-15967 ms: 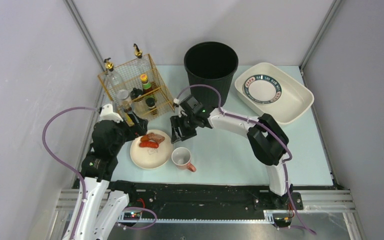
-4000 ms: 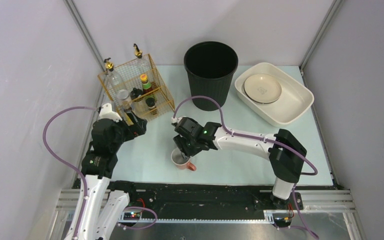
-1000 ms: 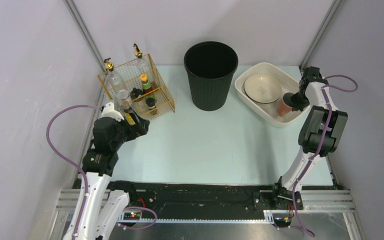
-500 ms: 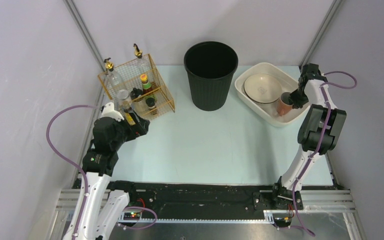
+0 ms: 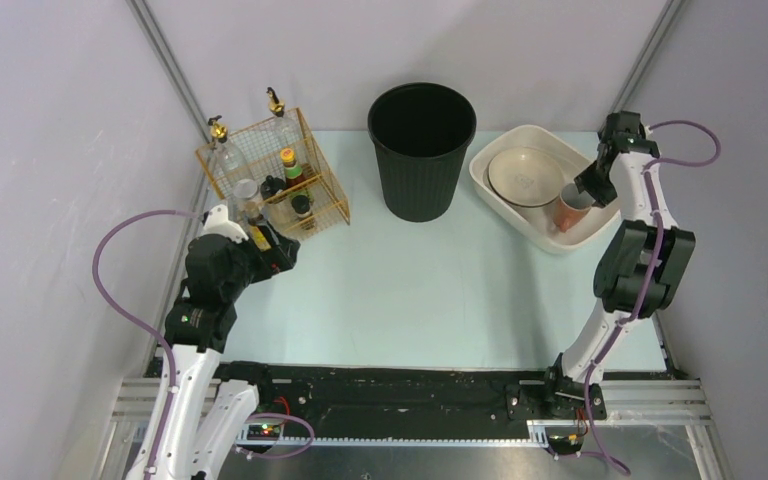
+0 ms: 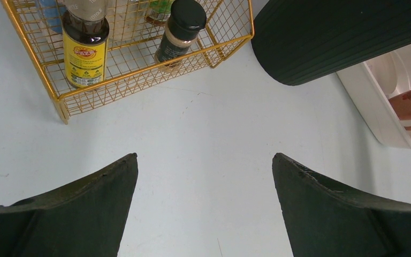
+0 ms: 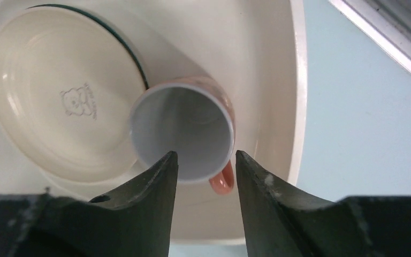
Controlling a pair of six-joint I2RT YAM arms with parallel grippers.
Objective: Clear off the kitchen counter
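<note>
The kitchen counter (image 5: 440,290) is a pale mint tabletop, also in the left wrist view (image 6: 203,134). An orange mug (image 5: 570,208) sits in the white basin (image 5: 600,225) next to a cream plate (image 5: 525,177). My right gripper (image 5: 590,188) hovers just above the mug (image 7: 182,131). Its jaws are a little apart and hold nothing; the mug's handle (image 7: 222,183) shows between them. My left gripper (image 5: 282,255) is wide open and empty (image 6: 204,156) over the counter, near the gold wire rack.
A gold wire rack (image 5: 272,172) with sauce bottles stands at the back left, also in the left wrist view (image 6: 139,69). A black bin (image 5: 421,150) stands at the back centre. The basin (image 7: 278,80) fills the back right corner.
The plate and mug that stood on the counter now lie in the basin. In the last second my right gripper let go of the mug and drew back a little. The left arm has not moved.
</note>
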